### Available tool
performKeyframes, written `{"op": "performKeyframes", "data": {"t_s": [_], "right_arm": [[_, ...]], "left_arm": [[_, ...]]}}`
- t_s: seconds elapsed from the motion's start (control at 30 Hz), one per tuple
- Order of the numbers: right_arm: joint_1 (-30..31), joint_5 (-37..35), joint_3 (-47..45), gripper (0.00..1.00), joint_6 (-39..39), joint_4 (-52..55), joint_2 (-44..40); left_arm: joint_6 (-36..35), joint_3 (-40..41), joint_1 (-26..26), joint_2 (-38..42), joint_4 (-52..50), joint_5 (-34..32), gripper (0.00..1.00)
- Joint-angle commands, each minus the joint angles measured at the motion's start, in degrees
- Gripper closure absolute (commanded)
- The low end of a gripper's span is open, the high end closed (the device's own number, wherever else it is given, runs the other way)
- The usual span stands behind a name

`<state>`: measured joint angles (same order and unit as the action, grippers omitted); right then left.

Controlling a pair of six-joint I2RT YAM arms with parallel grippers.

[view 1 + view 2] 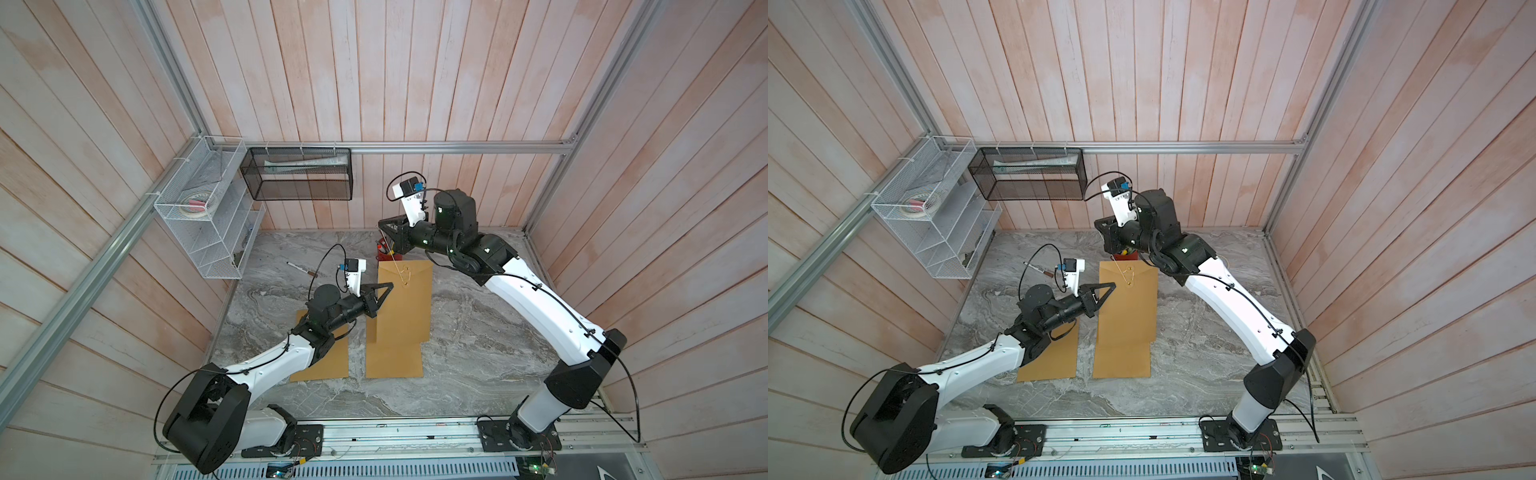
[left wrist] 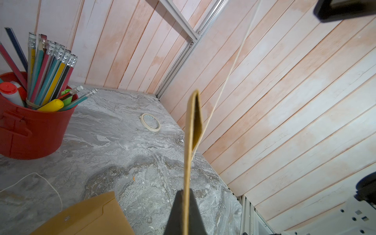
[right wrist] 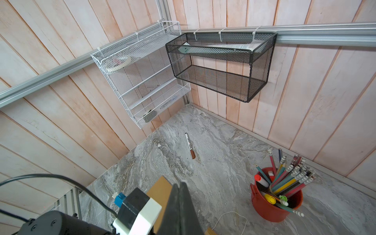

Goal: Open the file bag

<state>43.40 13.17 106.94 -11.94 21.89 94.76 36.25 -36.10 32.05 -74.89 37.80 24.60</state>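
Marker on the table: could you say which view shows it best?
The right wrist view: the marker lies unobstructed, barrel and brown cap clear. Both top views show it tiny; the left wrist view misses it.

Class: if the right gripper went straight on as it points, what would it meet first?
Probably the white wire rack; the raised right gripper seems to clear the marker, though depth is unclear.

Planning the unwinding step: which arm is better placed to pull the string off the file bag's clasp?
Right, probably. The right pincer is shut and raised beyond the file bag, with the string running taut towards it. The left pincer is shut on the bag's edge, steadying it.
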Motion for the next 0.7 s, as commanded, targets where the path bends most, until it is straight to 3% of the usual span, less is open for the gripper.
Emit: {"op": "performKeyframes", "data": {"t_s": [0.0, 0.33, 0.67], "right_arm": [[0.8, 0.9, 2.0, 1.0, 0.5, 0.5, 0.7], [1.1, -0.3, -1.3, 1.0, 0.1, 0.1, -1.2], [1.1, -0.7, -10.8, 1.0, -2.4, -4.0, -5.5]], "left_arm": [[0.6, 0.3, 0.2, -0.6, 1.4, -1.3, 1.0], [0.8, -1.7, 0.2, 0.0, 0.4, -5.6, 1.0], [2.9, -3.6, -0.1, -0.9, 3.4, -7.7, 1.0]]}}
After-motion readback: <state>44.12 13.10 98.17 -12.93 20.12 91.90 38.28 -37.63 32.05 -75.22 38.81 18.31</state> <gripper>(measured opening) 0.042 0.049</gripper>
